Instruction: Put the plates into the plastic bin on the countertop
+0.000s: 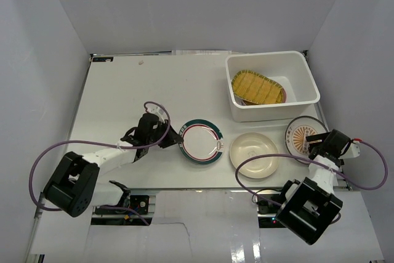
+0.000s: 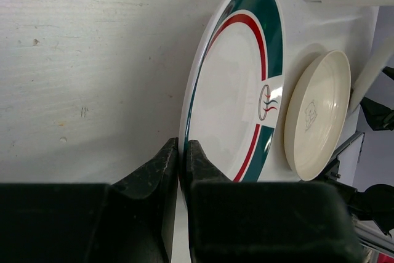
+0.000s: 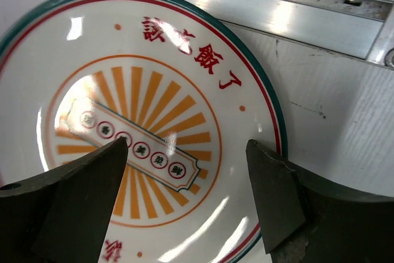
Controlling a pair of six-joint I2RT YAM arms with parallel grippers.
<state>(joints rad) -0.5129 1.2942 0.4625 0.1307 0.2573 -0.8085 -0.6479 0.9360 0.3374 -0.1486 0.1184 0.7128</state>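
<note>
Jaws of the left gripper [image 2: 183, 149] are drawn narrow and clamped on the rim of the green-rimmed plate [image 1: 200, 143], whose thin edge runs straight into the slit between the two black fingers. The grip is at the plate's left side. That plate sits close to the near edge of the tabletop [image 1: 154, 84], about midway along it; whether it is lifted off the surface cannot be told. Its green band and inner red ring are broken by a white patch carrying a small emblem of red and green wavy strokes, with no legible words. Just to its right, apart from it and also by the near edge, lies the cream plate [image 1: 253, 152], with a faint mark at its centre that is too pale to read. The right gripper [image 3: 188, 152] has its jaws spread wide over the sunburst plate [image 3: 141, 121], one finger over the orange rays and the other at the plate's rim; contact with the dish cannot be judged. This plate lies near the right edge, just in front of the bin [image 1: 265, 114]. Red Chinese characters curve along its inner rim, and a slanted banner across the rays holds a row of small circled characters, too small to make out. The bin stands at the far right corner and holds the yellow ribbed plate [image 1: 257, 87], which rests tilted inside.
</note>
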